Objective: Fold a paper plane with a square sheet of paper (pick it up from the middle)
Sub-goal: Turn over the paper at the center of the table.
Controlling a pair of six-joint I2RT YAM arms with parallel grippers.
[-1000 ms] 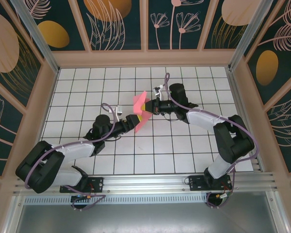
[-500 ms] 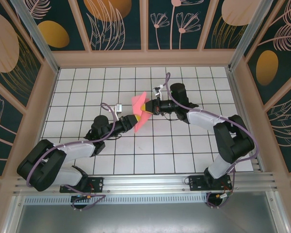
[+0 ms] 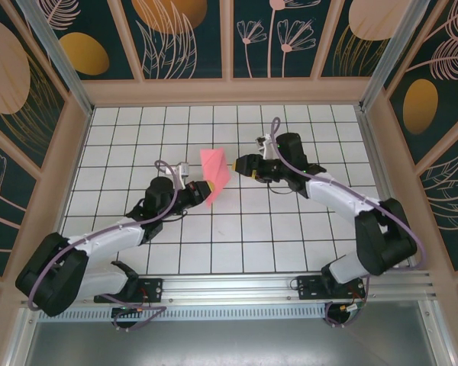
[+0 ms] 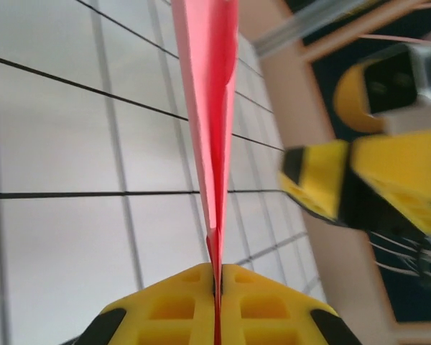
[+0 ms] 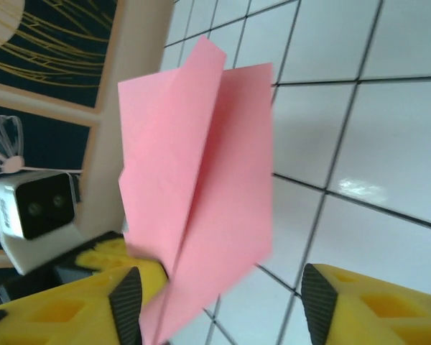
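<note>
- from the overhead camera, the pink paper [image 3: 214, 171] is held up off the white grid table [image 3: 290, 252], a little toward 11 o'clock from the table's middle.
- it shows as a folded piece with its point toward 6 o'clock.
- the left gripper [image 3: 204, 188] sits at the paper's 7 o'clock corner, with its yellow tips pinched tight on the lower edge.
- the right gripper [image 3: 237, 164] stands at 3 o'clock of the paper. it is near the paper but apart from it, a strip of white tile shows between them, and its jaws are parted and hold nothing.
- from the left wrist camera, the paper [image 4: 210, 108] is seen edge-on, a thin red-pink blade running from the bottom toward 12 o'clock.
- its lower end is squeezed in the seam between the two yellow fingers [image 4: 172, 309] of the left gripper [image 4: 217, 291], which are pressed together with no gap but the paper's thickness.
- the right gripper [image 4: 345, 190] is a yellow blur at 3 o'clock, well clear of the sheet.
- from the right wrist camera, the paper [image 5: 201, 194] faces the lens broadside, with a crease running down its length and one flap overlapping the other.
- the right gripper [image 5: 219, 291] has its own yellow fingers [image 5: 352, 305] spread wide at 7 and 5 o'clock. the paper hangs beyond them and nothing lies between the pads.
- the left gripper [image 5: 108, 251] grips the paper's edge at about 8 o'clock.
</note>
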